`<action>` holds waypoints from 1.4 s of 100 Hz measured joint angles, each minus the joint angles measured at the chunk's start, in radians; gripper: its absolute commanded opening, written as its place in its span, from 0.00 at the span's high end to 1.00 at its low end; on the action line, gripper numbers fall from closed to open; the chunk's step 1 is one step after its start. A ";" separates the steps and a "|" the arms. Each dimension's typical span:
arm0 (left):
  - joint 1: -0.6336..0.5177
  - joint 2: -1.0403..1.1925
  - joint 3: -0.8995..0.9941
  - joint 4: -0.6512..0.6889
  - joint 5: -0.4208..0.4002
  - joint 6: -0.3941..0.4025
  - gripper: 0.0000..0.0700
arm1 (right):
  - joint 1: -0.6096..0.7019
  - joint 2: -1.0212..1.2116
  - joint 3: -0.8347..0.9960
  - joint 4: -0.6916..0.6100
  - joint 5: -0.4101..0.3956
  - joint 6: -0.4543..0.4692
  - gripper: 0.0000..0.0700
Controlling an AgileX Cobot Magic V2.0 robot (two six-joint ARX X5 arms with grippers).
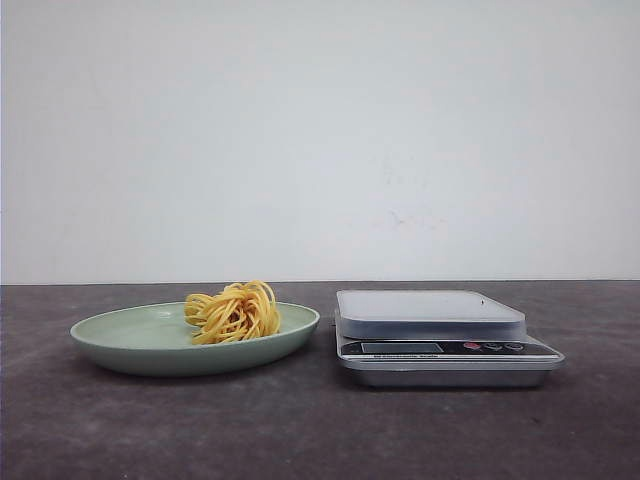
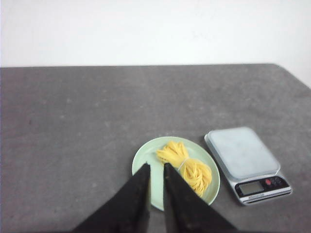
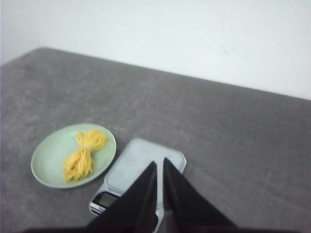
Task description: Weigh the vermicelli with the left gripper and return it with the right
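Note:
The vermicelli (image 1: 235, 312), a small nest of yellow-orange strands, lies on the right part of a pale green plate (image 1: 120, 340). A silver kitchen scale (image 1: 430, 312) with an empty platform stands just right of the plate. In the left wrist view my left gripper (image 2: 156, 166) hangs above the plate (image 2: 144, 160), beside the vermicelli (image 2: 187, 165) and apart from it, its jaws close together and empty. In the right wrist view my right gripper (image 3: 159, 161) hangs above the scale (image 3: 133, 162), jaws close together and empty. Neither gripper shows in the front view.
The plate and scale stand side by side on a dark grey table (image 1: 300, 430), with a white wall behind. The scale's display and buttons (image 1: 440, 347) face the front. The table's far right edge shows in the left wrist view (image 2: 294, 77).

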 measured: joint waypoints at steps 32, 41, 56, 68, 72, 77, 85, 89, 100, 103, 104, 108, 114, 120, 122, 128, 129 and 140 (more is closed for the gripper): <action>0.000 0.000 0.000 -0.003 0.000 -0.002 0.98 | 0.000 -0.001 0.000 -0.017 0.000 0.024 0.99; 0.000 0.000 0.000 -0.003 0.000 -0.002 0.98 | 0.000 -0.001 0.000 -0.012 0.000 0.024 0.99; 0.000 0.000 0.000 -0.003 0.000 -0.004 0.98 | 0.000 -0.001 0.000 -0.007 0.000 0.024 0.99; 0.000 0.000 0.000 -0.003 0.000 -0.004 0.98 | 0.000 -0.001 0.000 -0.007 0.000 0.024 0.99; 0.000 0.000 0.000 -0.003 0.000 -0.004 0.98 | 0.000 -0.001 0.000 -0.007 0.000 0.024 0.99; 0.000 0.000 0.000 -0.003 0.000 -0.004 0.98 | 0.000 -0.001 0.000 -0.007 0.000 0.024 0.99; 0.005 0.000 0.000 -0.002 -0.005 0.000 0.98 | 0.000 -0.001 0.000 -0.007 0.000 0.024 0.99; 0.026 0.000 0.000 0.001 -0.019 0.011 0.98 | 0.000 -0.001 0.000 -0.007 0.000 0.024 0.99; 0.168 -0.001 -0.024 0.076 -0.030 0.041 0.98 | 0.000 -0.001 0.000 -0.007 0.000 0.024 0.99; 0.219 -0.004 -0.040 0.109 -0.018 0.050 0.98 | 0.000 -0.001 0.000 -0.007 0.000 0.024 0.99; 0.237 -0.005 -0.047 0.120 -0.013 0.053 0.98 | 0.000 -0.001 0.000 -0.006 0.000 0.024 0.99; 0.311 -0.013 -0.079 0.166 0.020 0.063 0.98 | 0.000 -0.001 0.000 -0.006 0.000 0.024 0.99; 0.426 -0.030 -0.139 0.246 0.085 0.087 0.98 | 0.000 -0.001 0.000 -0.006 0.000 0.025 0.99; 0.539 -0.054 -0.218 0.343 0.164 0.120 0.98 | 0.000 -0.001 0.000 -0.006 0.000 0.025 0.99; 0.575 -0.064 -0.247 0.376 0.193 0.131 0.98 | 0.000 -0.001 0.000 -0.006 0.000 0.025 0.99; 0.667 -0.101 -0.341 0.478 0.284 0.163 0.98 | 0.000 -0.001 0.000 -0.006 0.000 0.026 0.99; 0.680 -0.108 -0.358 0.496 0.299 0.168 0.98 | 0.000 -0.001 0.000 -0.006 0.000 0.026 0.99; 0.771 -0.194 -0.539 0.655 0.388 0.227 0.98 | 0.000 -0.001 0.000 -0.006 0.000 0.026 0.99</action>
